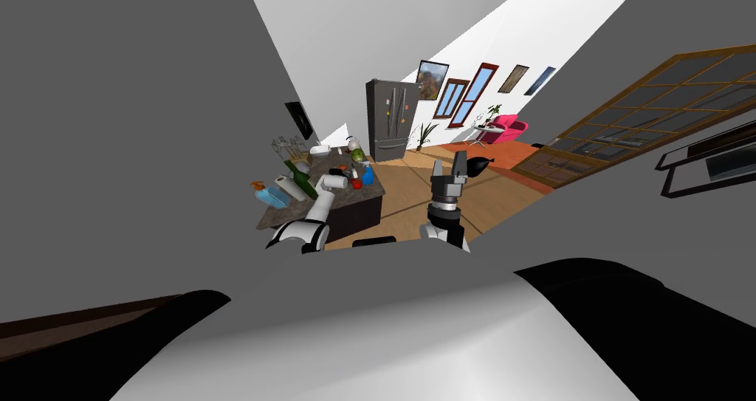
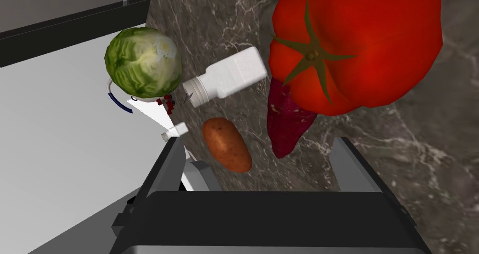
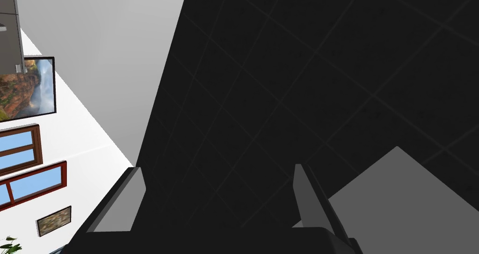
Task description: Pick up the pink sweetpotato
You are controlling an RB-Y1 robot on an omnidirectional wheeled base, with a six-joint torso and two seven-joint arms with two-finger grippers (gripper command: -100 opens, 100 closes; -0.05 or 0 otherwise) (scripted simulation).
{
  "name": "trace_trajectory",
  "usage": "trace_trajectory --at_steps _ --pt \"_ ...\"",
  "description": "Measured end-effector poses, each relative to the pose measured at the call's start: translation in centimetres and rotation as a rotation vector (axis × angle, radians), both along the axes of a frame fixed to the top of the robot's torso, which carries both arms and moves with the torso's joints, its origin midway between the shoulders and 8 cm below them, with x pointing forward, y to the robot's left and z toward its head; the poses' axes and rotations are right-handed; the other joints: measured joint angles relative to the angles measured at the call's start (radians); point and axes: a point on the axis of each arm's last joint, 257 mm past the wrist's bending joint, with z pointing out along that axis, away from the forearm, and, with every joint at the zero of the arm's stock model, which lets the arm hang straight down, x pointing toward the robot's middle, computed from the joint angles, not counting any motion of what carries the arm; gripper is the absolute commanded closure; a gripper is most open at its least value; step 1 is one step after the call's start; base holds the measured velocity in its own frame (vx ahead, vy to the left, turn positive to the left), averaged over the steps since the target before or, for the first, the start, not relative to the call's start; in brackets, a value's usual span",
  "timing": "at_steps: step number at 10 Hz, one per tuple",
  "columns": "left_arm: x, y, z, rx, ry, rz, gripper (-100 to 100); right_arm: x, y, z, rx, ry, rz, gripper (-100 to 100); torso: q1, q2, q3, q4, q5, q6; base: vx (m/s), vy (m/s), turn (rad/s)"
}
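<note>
In the left wrist view a dark pink-purple sweet potato lies on the dark marble counter, partly under a big red tomato. My left gripper hangs open above the counter; the sweet potato's tip lies just ahead of the gap between its fingers, nearer the right finger. A brown potato lies nearer the left finger. In the head view my left arm reaches over the counter. My right gripper is raised over the floor, open and empty.
A white bottle lies on its side beyond the potato, and a green cabbage sits at the counter's edge. The head view shows bottles and a spray bottle on the counter's near end, and a dark fridge beyond.
</note>
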Motion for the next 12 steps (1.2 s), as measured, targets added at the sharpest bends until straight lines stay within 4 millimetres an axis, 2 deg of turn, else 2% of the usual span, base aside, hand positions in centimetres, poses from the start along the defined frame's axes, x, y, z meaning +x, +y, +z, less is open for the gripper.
trace_trajectory --at_steps 6,12 --pt "-1.2 -0.2 -2.3 0.063 0.174 -0.006 -100 0.0 0.0 0.0 0.000 0.000 0.000 0 -0.001 -0.001 0.000 0.000 0.000 0.000 0.025 0.011 -0.025" --pt "-3.0 0.6 -3.8 0.134 0.339 0.005 -100 0.0 0.0 0.0 0.000 0.000 0.000 0 -0.002 -0.002 -0.001 0.000 0.000 0.000 0.042 -0.001 -0.033"
